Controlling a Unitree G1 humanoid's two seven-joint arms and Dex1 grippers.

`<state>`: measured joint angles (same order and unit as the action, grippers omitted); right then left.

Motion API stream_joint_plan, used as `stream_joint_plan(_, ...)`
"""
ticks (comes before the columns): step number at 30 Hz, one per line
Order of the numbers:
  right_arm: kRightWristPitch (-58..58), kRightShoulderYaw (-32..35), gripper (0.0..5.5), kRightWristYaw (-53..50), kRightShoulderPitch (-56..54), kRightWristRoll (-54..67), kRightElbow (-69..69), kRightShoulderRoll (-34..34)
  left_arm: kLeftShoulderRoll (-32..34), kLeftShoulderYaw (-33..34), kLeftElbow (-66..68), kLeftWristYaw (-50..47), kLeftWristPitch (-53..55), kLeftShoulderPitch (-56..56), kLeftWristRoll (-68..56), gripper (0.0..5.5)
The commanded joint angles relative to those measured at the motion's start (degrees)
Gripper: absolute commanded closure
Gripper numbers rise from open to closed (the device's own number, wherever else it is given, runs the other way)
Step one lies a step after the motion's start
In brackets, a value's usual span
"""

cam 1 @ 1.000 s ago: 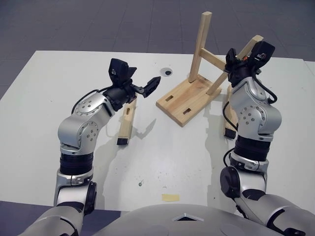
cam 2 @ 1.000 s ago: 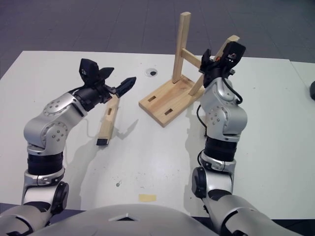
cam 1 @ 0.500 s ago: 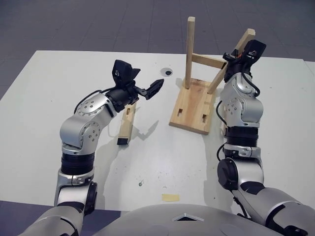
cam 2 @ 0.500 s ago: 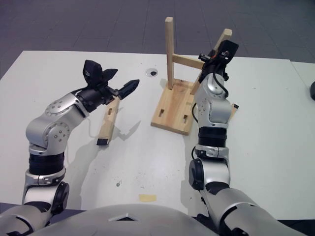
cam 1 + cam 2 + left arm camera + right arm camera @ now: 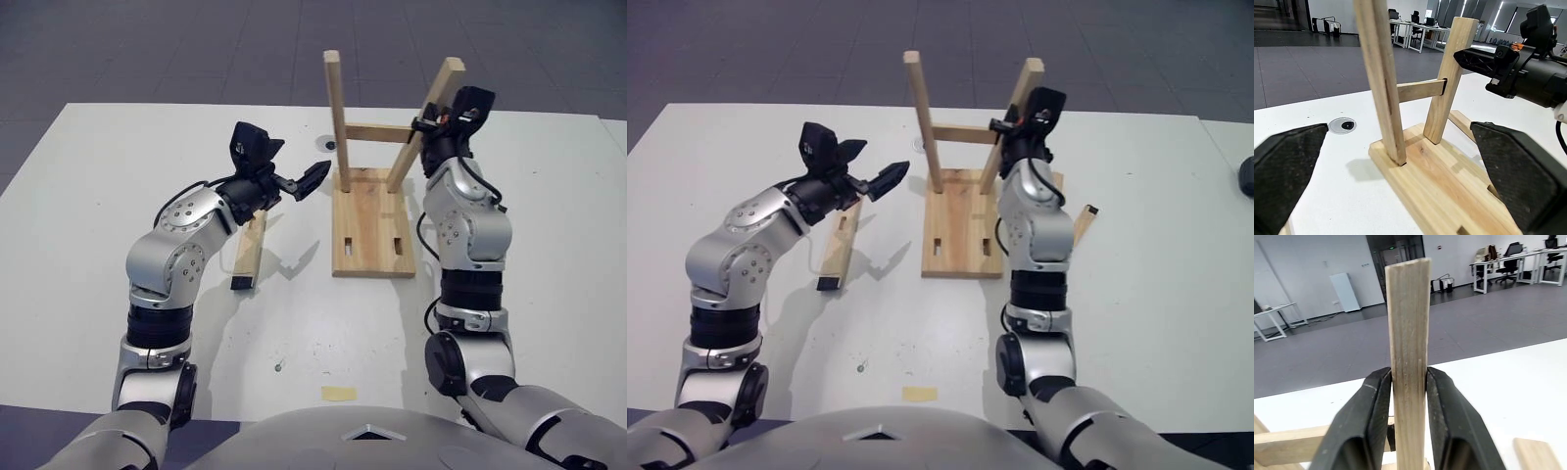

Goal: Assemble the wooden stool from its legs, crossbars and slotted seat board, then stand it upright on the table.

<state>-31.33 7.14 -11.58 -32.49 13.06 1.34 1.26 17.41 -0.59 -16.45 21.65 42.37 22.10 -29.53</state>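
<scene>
The slotted seat board (image 5: 370,237) lies flat on the table with two legs standing in it, the left leg (image 5: 336,117) and the right leg (image 5: 423,122), joined by a crossbar (image 5: 377,133). My right gripper (image 5: 1408,382) is shut on the right leg (image 5: 1408,333) near its top. Just left of the board, my left gripper (image 5: 294,164) hovers open with nothing in it; its wrist view faces the left leg (image 5: 1382,83) and the crossbar (image 5: 1420,90). A loose leg (image 5: 250,250) lies on the table under the left forearm. Another loose wooden piece (image 5: 1083,223) lies right of the board.
A round cable grommet (image 5: 1342,125) is set in the table behind the board. A strip of tape (image 5: 339,394) sticks near the front edge. A dark object (image 5: 1246,174) sits at the far right edge. The table's left side and front are open.
My right gripper has swung the board with its legs to the left and turned it square to me. The left gripper has shifted slightly toward it, still open.
</scene>
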Motion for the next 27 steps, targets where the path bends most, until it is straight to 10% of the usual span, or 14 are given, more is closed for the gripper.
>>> stream_joint_plan(1,-1.21,-2.38,4.51,2.02,2.23,0.12,1.05,1.51,0.49,0.74,-1.26,-0.31,0.21,-1.24,0.41,0.10)
stream_joint_plan(17,5.08,6.15,2.08,13.34,15.58,11.63,31.17,-3.97,4.21,7.14,-5.66,-0.05,2.17,-4.14,-1.74,0.10)
stream_joint_plan(27,-10.79,15.39,0.30,-6.57,26.30,-2.44,23.47,-2.44,4.11,9.36,-5.58,-3.03,3.59,-6.90,-1.77,0.10)
